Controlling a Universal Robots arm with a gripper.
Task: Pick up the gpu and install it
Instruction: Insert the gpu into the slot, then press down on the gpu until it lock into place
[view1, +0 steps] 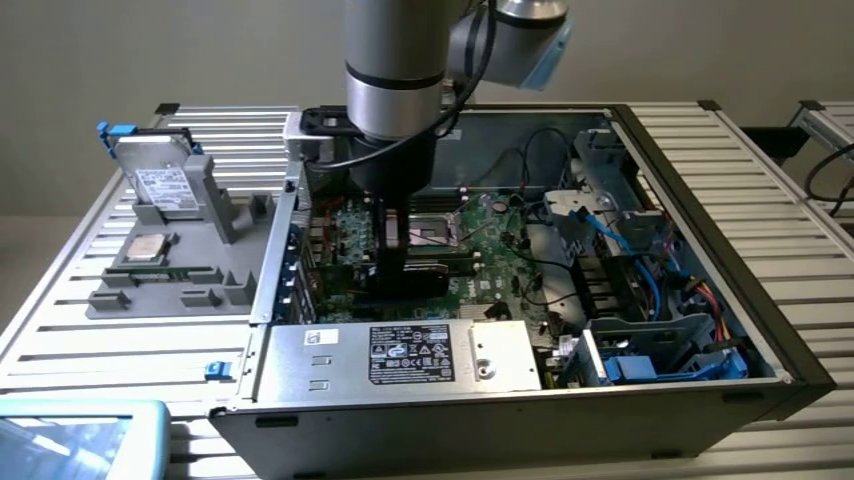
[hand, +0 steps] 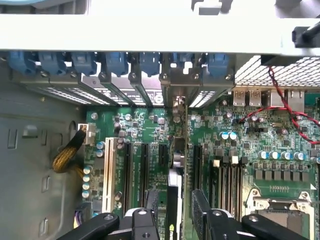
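Note:
The gpu (hand: 174, 190) stands edge-on in a motherboard slot inside the open computer case (view1: 694, 200). Its metal bracket (hand: 178, 107) sits against the case's rear slot openings. My gripper (hand: 175, 217) hovers right over the card, open, with one finger pad (hand: 152, 207) on each side of the card and a gap between each pad and the board. In the exterior view the arm reaches down into the case. There the gripper (view1: 400, 262) straddles the dark card (view1: 407, 285) near the middle of the motherboard.
A grey fixture (view1: 200, 290) on the exterior view's left holds a silver hard drive (view1: 167, 185) and other parts. The power supply (view1: 400, 355) fills the case's near side. Empty expansion slots (hand: 127, 170), a CPU socket (hand: 280, 210), blue cables (view1: 667, 290) and red wires (hand: 295, 112) surround the card.

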